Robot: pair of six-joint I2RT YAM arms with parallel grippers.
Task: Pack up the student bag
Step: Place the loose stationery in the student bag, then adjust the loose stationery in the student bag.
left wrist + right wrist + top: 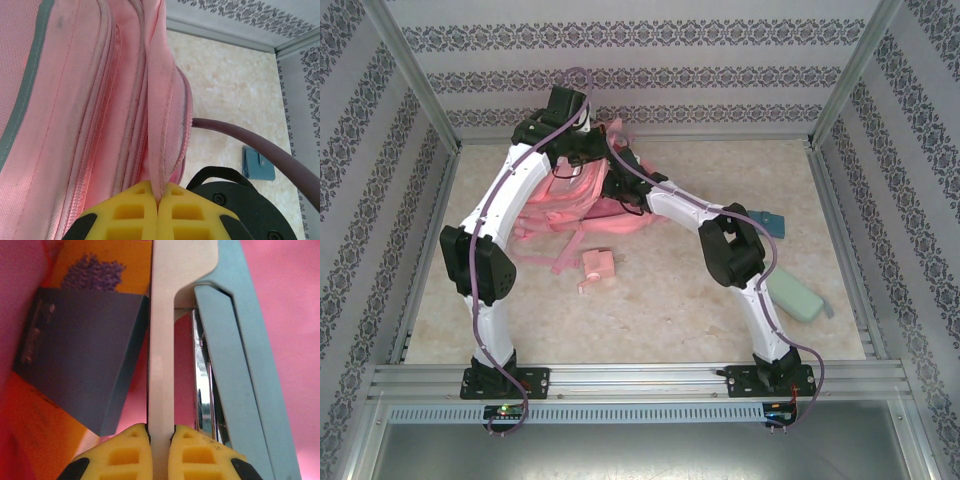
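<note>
The large pink student bag lies at the back middle of the table, its straps trailing toward the front. My left gripper is shut on a fold of the bag's pink fabric edge beside a zipper and holds it up. My right gripper is inside the bag, with pink lining all around it. It is shut on the white base arm of a light blue stapler. In the top view the right gripper disappears into the bag's opening. A dark grey box and an orange book lie inside to the left.
A small pink pouch lies in front of the bag. A teal wallet and a mint green case rest on the right side of the table, the wallet also in the left wrist view. Metal frame posts edge the table.
</note>
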